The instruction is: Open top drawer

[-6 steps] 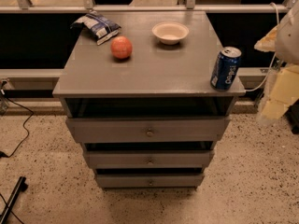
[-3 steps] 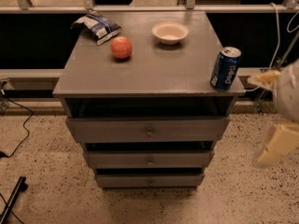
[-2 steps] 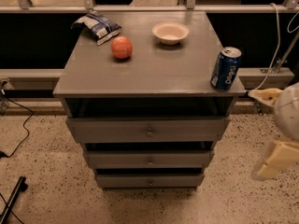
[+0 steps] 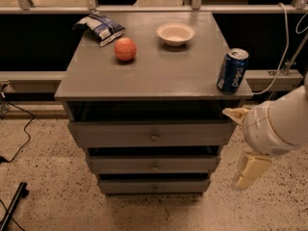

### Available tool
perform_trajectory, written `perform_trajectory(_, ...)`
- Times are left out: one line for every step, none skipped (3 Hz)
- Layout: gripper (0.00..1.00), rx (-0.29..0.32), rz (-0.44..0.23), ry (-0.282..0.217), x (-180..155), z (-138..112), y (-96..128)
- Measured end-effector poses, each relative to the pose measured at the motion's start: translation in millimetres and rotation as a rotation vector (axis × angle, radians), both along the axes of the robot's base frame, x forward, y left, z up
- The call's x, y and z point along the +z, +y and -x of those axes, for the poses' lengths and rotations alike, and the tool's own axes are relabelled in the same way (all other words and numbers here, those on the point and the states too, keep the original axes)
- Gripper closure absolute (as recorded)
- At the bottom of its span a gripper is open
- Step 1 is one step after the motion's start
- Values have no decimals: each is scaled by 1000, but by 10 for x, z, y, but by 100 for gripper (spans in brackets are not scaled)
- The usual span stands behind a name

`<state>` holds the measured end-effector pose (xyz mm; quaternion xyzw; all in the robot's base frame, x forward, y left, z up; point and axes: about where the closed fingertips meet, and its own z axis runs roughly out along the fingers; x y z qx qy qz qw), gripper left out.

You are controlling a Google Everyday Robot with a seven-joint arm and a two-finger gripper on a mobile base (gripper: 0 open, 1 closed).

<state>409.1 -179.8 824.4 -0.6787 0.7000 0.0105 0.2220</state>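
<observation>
Grey top drawer (image 4: 120,134) sits under the counter (image 4: 159,73), knob (image 4: 154,136) untouched. The tool (image 4: 250,172) hangs low to its right; it is open and empty. Swinging in, the arm could knock the soda can (image 4: 232,70) off the edge.

matt wood top drawer (image 4: 115,134), plastic end effector (image 4: 250,171) beside.

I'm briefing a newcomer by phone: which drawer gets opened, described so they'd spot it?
Start at the grey cabinet, with the gripper hanging beside it on the right. Its front stacks three drawers. The top drawer sits directly under the cabinet's top, wider and taller than the two lower drawers.
</observation>
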Motion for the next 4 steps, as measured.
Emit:
perform_trajectory(0, 33, -44, -35, -480, -150, 153)
perform_trajectory(0, 25, -77, -57, -985, -366, 215)
perform_trajectory(0, 19, -71, -56, -1290, -557, 285)
perform_trajectory(0, 13, -59, -72, -1470, -848, 359)
